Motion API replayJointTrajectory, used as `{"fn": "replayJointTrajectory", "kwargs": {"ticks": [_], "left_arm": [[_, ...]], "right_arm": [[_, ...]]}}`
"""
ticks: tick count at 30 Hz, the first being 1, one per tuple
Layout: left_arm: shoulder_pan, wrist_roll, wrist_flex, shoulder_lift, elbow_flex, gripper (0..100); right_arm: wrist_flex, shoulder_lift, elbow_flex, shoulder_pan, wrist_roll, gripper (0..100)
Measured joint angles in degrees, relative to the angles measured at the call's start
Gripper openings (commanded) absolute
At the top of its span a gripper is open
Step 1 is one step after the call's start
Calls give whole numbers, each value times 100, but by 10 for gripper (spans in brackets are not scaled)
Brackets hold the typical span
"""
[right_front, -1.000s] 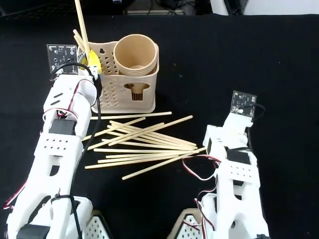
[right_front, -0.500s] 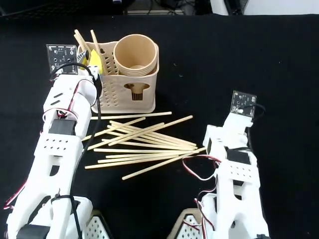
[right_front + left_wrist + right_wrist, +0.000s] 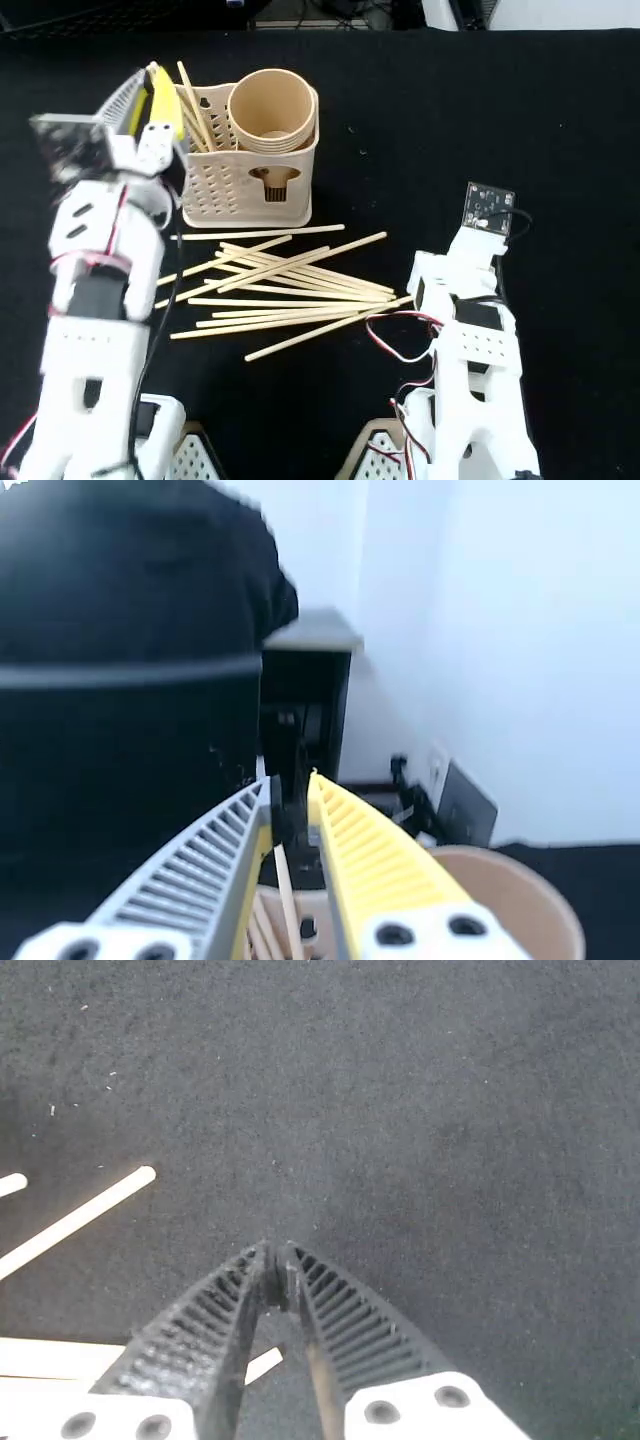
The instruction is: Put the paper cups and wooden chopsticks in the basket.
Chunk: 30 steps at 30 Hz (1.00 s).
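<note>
The basket (image 3: 232,188) stands far left on the black table (image 3: 560,150). Its right compartment holds stacked paper cups (image 3: 272,108), and its left compartment holds several wooden chopsticks (image 3: 193,108). Loose chopsticks (image 3: 290,299) lie just near of it. The left gripper (image 3: 290,785) hangs over the basket's left end, fingers slightly parted. The right gripper (image 3: 272,1260) is pressed closed, empty.

We see a black cloth (image 3: 520,110) covering the whole table, and close up in the right wrist view its weave looks grainy. Along the top edge of the high view, dark cables (image 3: 335,10) sit near the middle, with a white surface (image 3: 565,12) in the upper right corner. In the left wrist view, a white wall (image 3: 520,630) fills the right side. A dark cabinet (image 3: 305,705) with a pale top stands against it at centre.
</note>
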Motion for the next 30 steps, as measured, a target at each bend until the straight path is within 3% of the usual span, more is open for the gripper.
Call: {"fn": "replayJointTrajectory", "kwargs": {"ticks": [4,9,14,18,24,30], "left_arm": [[-290,0,1284,-1020,-149,83],[-1169,0,3323,-1829,-97,83],[-2242,-492,4730,-1916,440,83],[-2681,-1451,4949,-1749,1301,83],[-2936,-2462,4958,-1697,2778,83],[-2971,-2655,4422,-1697,3798,83]], "right_arm": [[0,0,0,-97,220,26],[114,0,-79,-545,730,26],[1574,0,-1134,-993,1574,89],[2884,0,-1829,-1776,2488,120],[3437,0,-1741,-3288,3991,124],[3446,9,-1477,-4308,4220,192]]}}
